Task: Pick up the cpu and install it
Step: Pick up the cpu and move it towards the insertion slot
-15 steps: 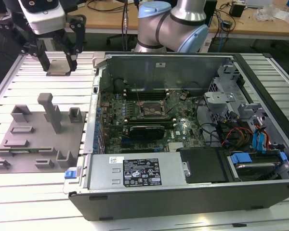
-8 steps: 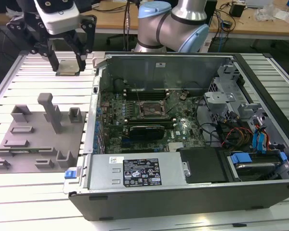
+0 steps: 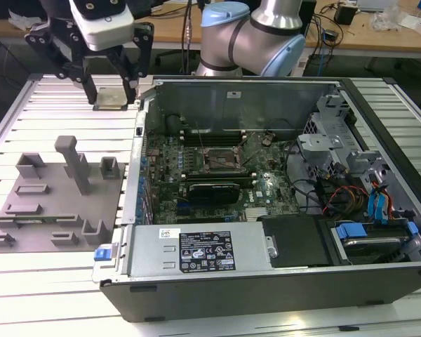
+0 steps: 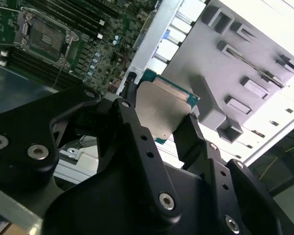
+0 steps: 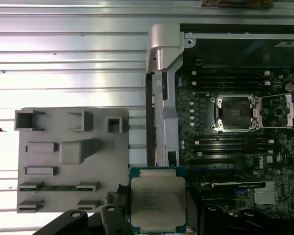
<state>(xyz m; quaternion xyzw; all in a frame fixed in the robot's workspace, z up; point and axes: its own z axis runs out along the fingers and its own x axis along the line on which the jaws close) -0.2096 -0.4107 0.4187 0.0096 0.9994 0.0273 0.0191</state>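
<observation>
First wrist view, hand (image 5: 159, 210) clenched on opposite edges of cpu (image 5: 158, 198), held level, silver top upward.

Grey tray (image 3: 56, 203) and open computer case (image 3: 266, 289) on your slatted table (image 3: 56, 298).
You see the tray near the fingers (image 3: 90, 88), the motherboard socket (image 3: 221, 160) well apart.

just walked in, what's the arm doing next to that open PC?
The arm's end effector is shut on the cpu, gripping it by its edges above the slatted table. It sits to the exterior view's left of the open computer case, not far from the grey tray. The motherboard socket inside the case looks open and empty. So the cpu is picked up but not yet installed.
</observation>
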